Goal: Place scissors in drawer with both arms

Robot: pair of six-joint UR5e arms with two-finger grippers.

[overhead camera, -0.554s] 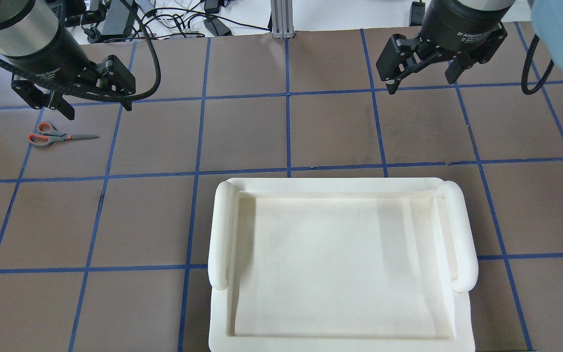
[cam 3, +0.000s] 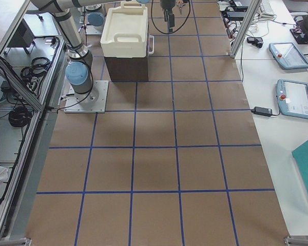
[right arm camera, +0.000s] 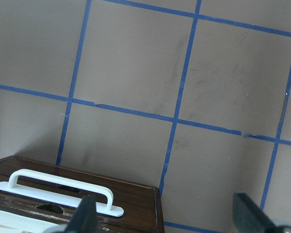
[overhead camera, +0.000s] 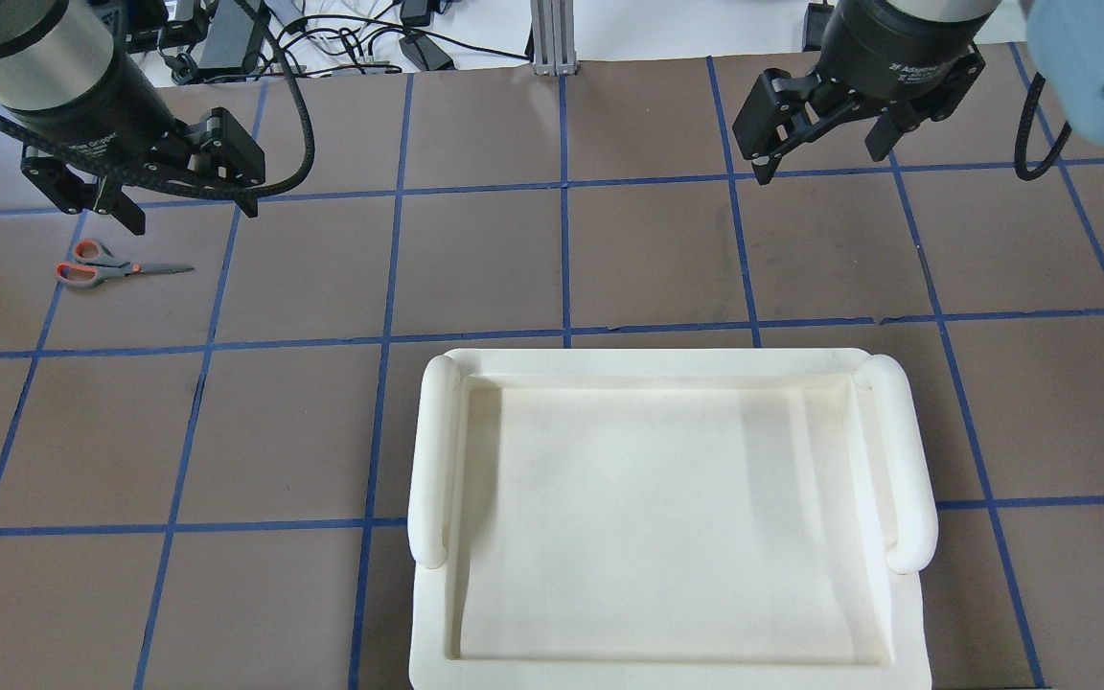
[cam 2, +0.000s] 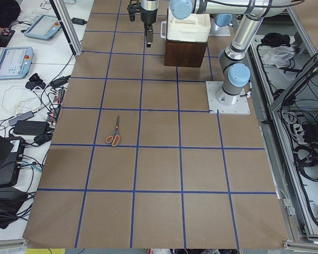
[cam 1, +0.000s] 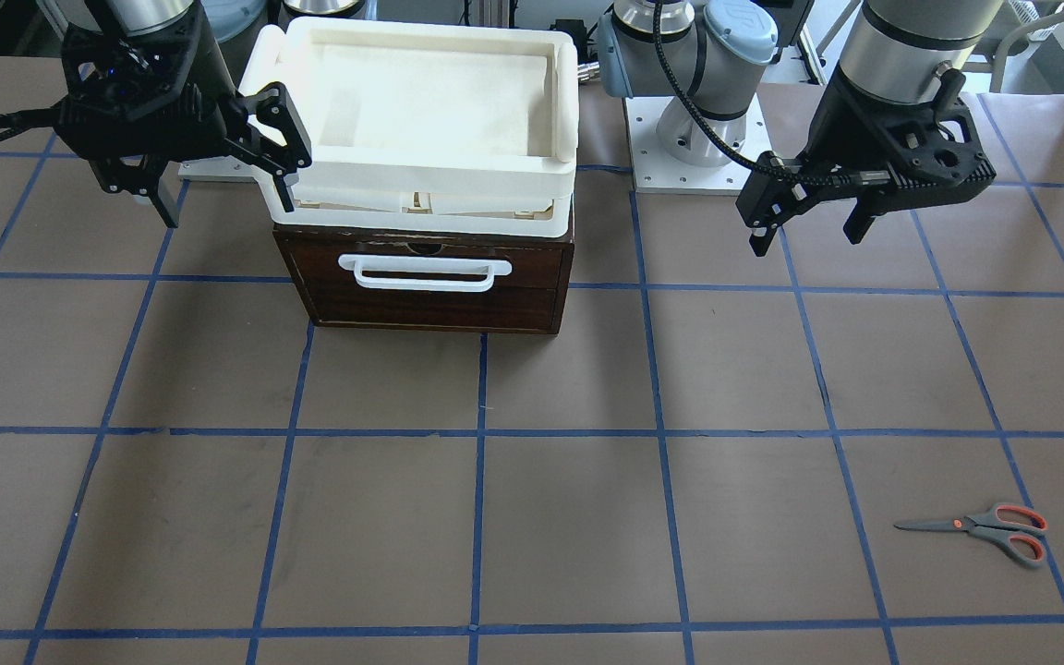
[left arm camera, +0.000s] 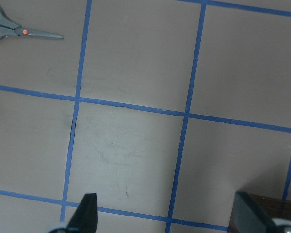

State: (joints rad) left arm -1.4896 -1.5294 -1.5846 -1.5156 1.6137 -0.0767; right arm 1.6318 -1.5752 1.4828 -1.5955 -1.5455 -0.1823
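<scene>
Drawer (cam 1: 430, 300), dark glossy wood, sits shut under a cream plastic tray (cam 1: 565, 111). My right pincer (cam 1: 225, 208) hangs beside it, fingers apart, ready, I judge, for the white bar handle (cam 1: 425, 273). My left pincer (cam 1: 807, 235), likewise spread, hovers well apart from the scissors (cam 1: 985, 528): thin steel blades and orange-lined loops, flat on the matte brown table (cam 1: 587, 517).

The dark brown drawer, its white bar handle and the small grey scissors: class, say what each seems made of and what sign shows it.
Dark brown drawer: wood, stained and faintly glossy; grain streaks show.
White bar handle: probably plastic, matte, smoothly moulded.
Small grey scissors: blades likely metal, dull grey and thin; handles probably plastic with an orange-red lining, material unclear.
</scene>
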